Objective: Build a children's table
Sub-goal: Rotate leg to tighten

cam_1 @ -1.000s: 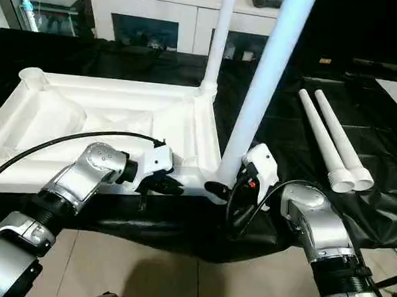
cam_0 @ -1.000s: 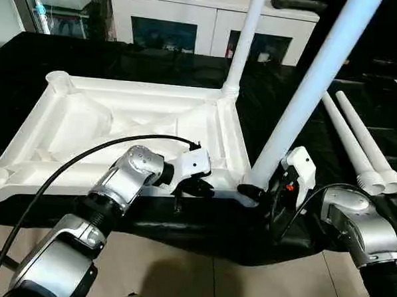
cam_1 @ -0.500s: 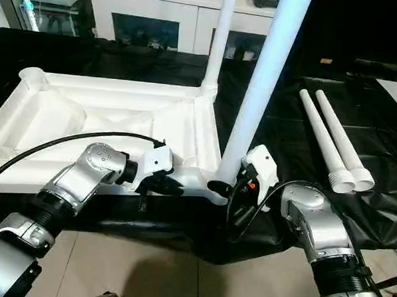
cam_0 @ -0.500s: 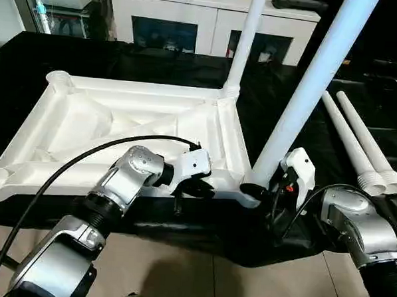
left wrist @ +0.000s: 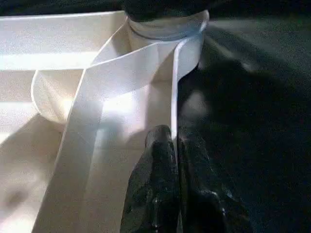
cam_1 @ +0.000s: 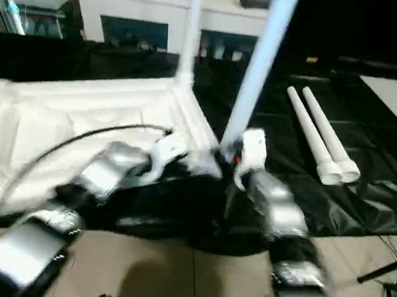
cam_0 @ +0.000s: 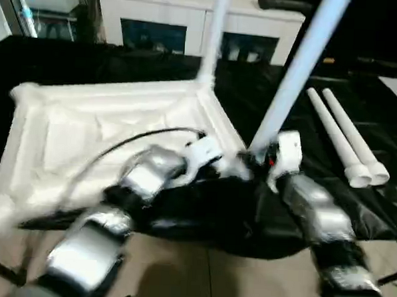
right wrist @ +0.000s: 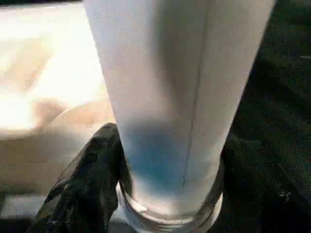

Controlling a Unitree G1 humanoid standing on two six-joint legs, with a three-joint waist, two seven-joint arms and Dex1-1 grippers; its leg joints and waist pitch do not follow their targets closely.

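The white tabletop [cam_0: 86,123] lies underside up on black cloth. One white leg [cam_0: 214,36] stands upright in its far right corner socket. A second leg [cam_0: 295,74] leans in the near right corner socket [right wrist: 170,218]. My right gripper [right wrist: 165,160] holds that leg just above its base, one black finger [right wrist: 92,179] on each side of it. My left gripper [left wrist: 176,141] is shut on the tabletop's thin near rim [left wrist: 174,87], close to the same corner. Two loose legs [cam_0: 345,139] lie side by side on the cloth at the right.
A white cabinet with glass doors [cam_0: 165,24] stands behind the table. The black cloth [cam_0: 382,205] hangs over the table's front edge, with tiled floor [cam_0: 218,276] below. A black cable [cam_0: 139,135] arcs from my left forearm over the tabletop.
The whole picture has swung and blurred, so the camera has moved. Both grippers stay at the near right corner, and the right gripper's fingers have come in against the leg.
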